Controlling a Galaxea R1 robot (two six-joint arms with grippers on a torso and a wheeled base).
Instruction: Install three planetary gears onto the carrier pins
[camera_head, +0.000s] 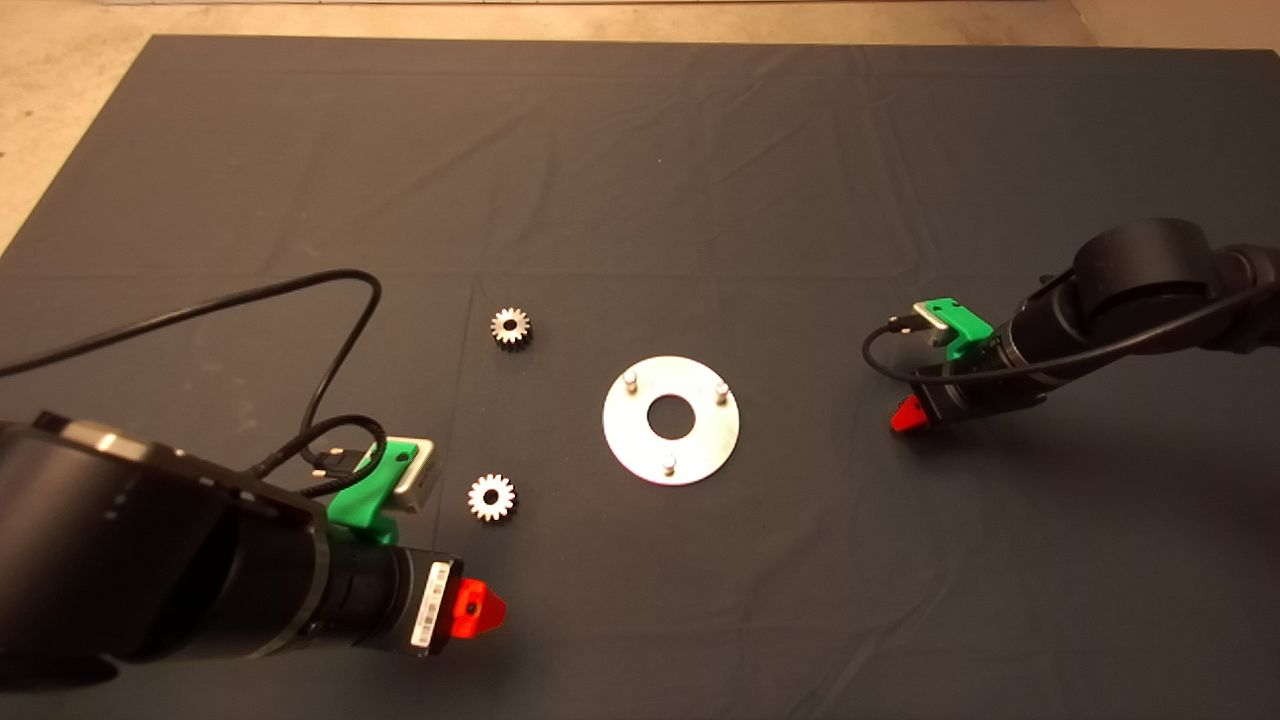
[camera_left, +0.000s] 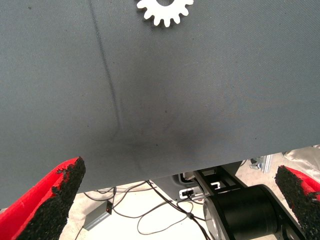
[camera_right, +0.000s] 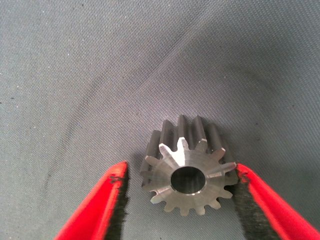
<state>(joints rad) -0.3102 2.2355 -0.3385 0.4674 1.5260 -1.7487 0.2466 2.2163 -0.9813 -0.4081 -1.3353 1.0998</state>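
Observation:
The shiny round disc (camera_head: 622, 440) lies mid-mat with three bare carrier pins (camera_head: 630, 381) standing on it. Two planetary gears lie flat on the mat to the disc's left, one farther back (camera_head: 511, 326) and one nearer (camera_head: 491, 496). My left gripper (camera_head: 478, 608) hovers open at the lower left, just short of the nearer gear (camera_left: 165, 10). To the disc's right, my right gripper (camera_head: 910, 415) is low over the mat. Its wrist view shows a third gear (camera_right: 187, 167) between its open fingers (camera_right: 107, 205): one pad touches the teeth, the other stands slightly apart.
A black cable (camera_head: 330, 330) loops over the mat behind the left arm. The mat's front edge (camera_left: 200, 167) shows in the left wrist view, with floor cables and robot base parts beyond it. Bare floor (camera_head: 60, 120) borders the mat at the back left.

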